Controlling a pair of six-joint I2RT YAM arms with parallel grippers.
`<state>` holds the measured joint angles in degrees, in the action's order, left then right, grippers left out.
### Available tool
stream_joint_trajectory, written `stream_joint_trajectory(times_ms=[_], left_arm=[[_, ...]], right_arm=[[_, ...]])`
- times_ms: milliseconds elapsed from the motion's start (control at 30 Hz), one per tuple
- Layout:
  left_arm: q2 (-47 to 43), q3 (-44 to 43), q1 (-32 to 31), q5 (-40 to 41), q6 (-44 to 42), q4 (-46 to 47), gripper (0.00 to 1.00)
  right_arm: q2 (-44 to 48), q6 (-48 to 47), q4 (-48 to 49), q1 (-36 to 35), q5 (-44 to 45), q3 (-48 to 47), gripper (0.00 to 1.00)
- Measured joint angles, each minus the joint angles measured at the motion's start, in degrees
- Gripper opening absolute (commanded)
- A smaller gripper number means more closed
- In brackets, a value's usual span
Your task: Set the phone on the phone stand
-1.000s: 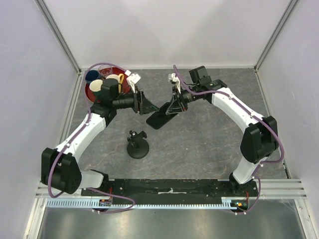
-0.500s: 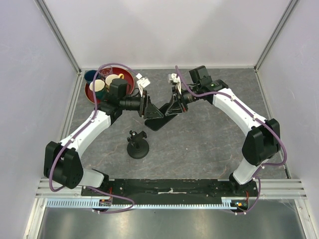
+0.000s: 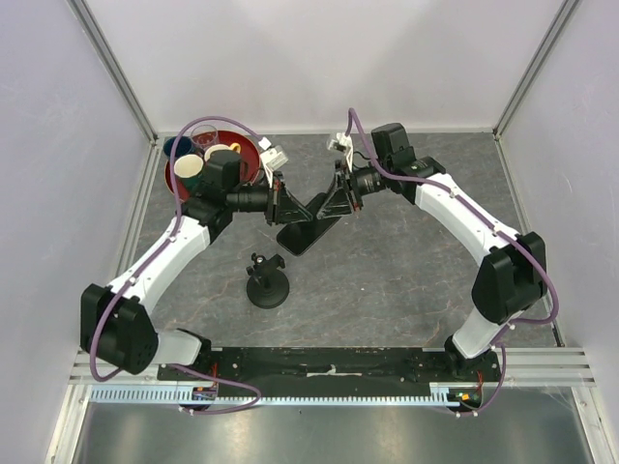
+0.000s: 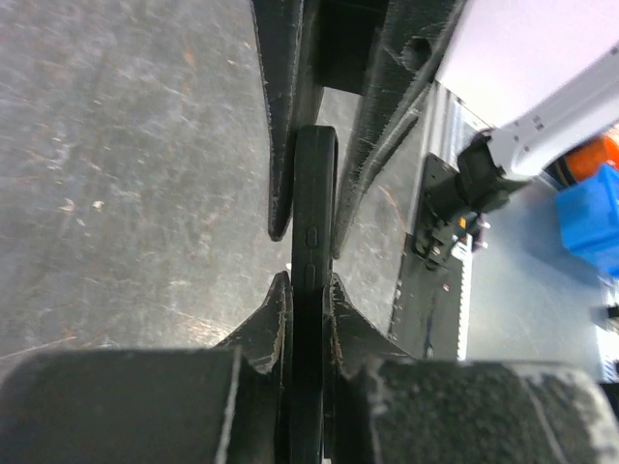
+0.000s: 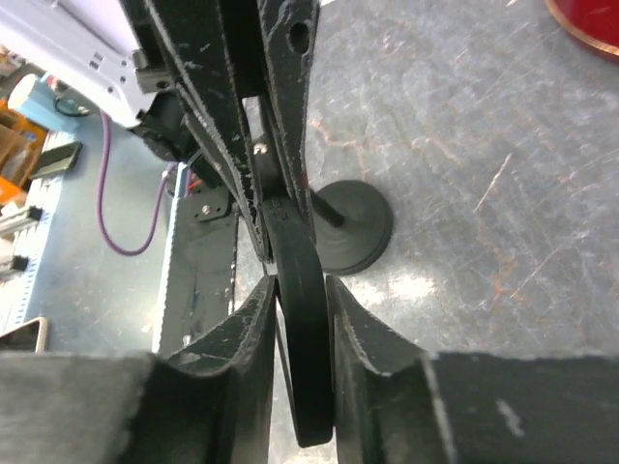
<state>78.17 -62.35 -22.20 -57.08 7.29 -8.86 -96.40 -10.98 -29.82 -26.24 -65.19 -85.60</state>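
The black phone [image 3: 308, 232] hangs tilted above the table between the two arms, one end low. My left gripper [image 3: 290, 207] is shut on it: in the left wrist view the phone [image 4: 314, 213] is seen edge-on, pinched between both fingers of the left gripper [image 4: 308, 280]. My right gripper [image 3: 331, 205] faces it from the other side. Its jaws in the right wrist view [image 5: 302, 282] straddle the phone [image 5: 302, 338] with a gap on one side, so it is open. The phone stand [image 3: 267, 282] stands upright on the table below, and its round base [image 5: 356, 232] shows behind the phone.
A red tray [image 3: 249, 147] holding several cups sits at the back left, just behind the left arm. Grey walls enclose the table on three sides. A black rail [image 3: 329, 362] with the arm bases runs along the near edge.
My left gripper has moved right onto the phone and shut on its end. The right gripper's jaws, shut on the phone before, have loosened. The phone has shifted slightly.
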Motion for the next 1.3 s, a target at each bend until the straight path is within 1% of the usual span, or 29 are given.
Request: stream_joint_trajectory(times_ms=[67,100,133,200,300,467,633,667,867,1133,1300], left_arm=[[-1.44,0.28,0.11,1.86,0.22,0.09,0.02],[-2.21,0.63,0.07,2.6,0.57,0.28,0.02],[-3.3,1.33,-0.04,3.52,0.94,0.48,0.02],[-5.92,3.52,0.0,5.16,2.27,1.73,0.02],[-10.32,7.26,1.55,7.1,5.31,5.9,0.02],[-16.87,13.07,7.61,7.58,12.61,15.96,0.02],[-17.81,15.08,10.73,7.43,18.23,23.41,0.02],[-17.81,15.34,10.97,7.39,19.06,24.39,0.02],[-17.81,16.31,11.65,6.8,22.53,28.57,0.02],[-17.92,17.25,11.91,5.81,24.48,31.76,0.02],[-17.97,17.81,12.24,5.64,25.31,33.03,0.02]], right_arm=[[0.26,2.67,3.28,-0.02,0.66,0.09,0.57],[0.35,3.8,6.01,-0.09,1.29,0.09,0.66],[0.39,5.03,8.17,-0.11,1.68,0.09,0.7],[0.48,8.96,13.46,-0.09,2.45,0.15,0.76],[0.57,16.35,22.97,-0.07,3.17,1.6,0.8],[0.26,30.05,40.19,0.13,3.93,4.94,0.8],[-1.27,38.95,51.21,-0.2,4.7,5.7,0.79],[-1.62,40.13,52.61,-0.5,4.81,5.7,0.76],[-3.72,44.11,57.05,-3.43,5.16,5.68,0.68],[-5.38,52.5,66.16,-4.28,5.07,5.68,0.6],[-5.79,55.21,70.23,-4.28,4.37,5.68,0.59]])
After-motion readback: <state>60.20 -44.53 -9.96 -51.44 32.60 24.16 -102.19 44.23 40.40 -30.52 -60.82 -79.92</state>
